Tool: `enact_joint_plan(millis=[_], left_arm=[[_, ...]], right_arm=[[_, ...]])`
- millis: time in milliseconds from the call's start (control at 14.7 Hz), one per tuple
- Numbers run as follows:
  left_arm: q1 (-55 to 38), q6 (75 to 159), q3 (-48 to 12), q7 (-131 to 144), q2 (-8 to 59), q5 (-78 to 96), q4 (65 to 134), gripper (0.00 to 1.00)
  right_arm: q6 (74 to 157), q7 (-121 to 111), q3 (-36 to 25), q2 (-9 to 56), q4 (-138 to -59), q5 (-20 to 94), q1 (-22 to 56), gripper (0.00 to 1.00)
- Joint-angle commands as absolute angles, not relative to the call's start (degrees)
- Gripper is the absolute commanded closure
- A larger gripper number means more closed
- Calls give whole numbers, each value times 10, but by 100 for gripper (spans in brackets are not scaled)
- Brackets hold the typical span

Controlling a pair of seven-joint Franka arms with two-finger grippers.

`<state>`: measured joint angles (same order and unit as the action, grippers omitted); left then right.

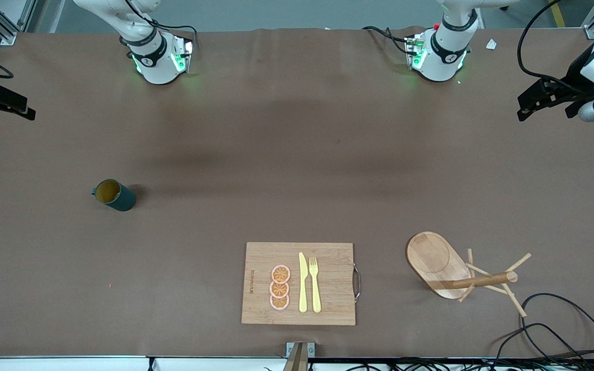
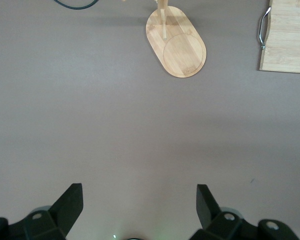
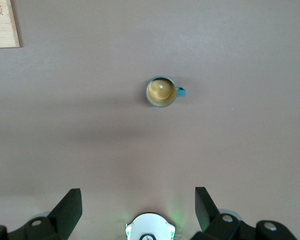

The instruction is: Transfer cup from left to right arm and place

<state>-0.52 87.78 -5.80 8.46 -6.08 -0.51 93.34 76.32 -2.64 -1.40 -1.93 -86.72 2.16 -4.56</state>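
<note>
The cup (image 1: 115, 195) is a dark teal mug with a yellowish inside. It stands upright on the brown table toward the right arm's end, with nothing touching it. In the right wrist view the cup (image 3: 161, 92) is seen from straight above, its small handle sticking out sideways. My right gripper (image 3: 138, 196) hangs high over the table above its own base, open and empty, well apart from the cup. My left gripper (image 2: 140, 194) also hangs high above its base, open with nothing between its fingers. Both grippers show in the front view.
A wooden cutting board (image 1: 328, 257) with a yellow knife, a fork and three orange slices lies near the front camera. A wooden peg stand on an oval base (image 1: 433, 260) is beside it, toward the left arm's end. Cables (image 1: 560, 330) lie near that corner. My dark grippers overhang both table ends.
</note>
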Motion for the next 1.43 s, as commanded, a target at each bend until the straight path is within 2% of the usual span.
enact_joint_plan(millis=[0, 1365], left_arm=[[-2, 878, -59, 76, -60, -4, 925, 0], [-4, 862, -61, 72, -54, -4, 898, 0]], right_arm=[[758, 18, -10, -56, -897, 25, -46, 0], [780, -17, -12, -52, -893, 7, -48, 0]])
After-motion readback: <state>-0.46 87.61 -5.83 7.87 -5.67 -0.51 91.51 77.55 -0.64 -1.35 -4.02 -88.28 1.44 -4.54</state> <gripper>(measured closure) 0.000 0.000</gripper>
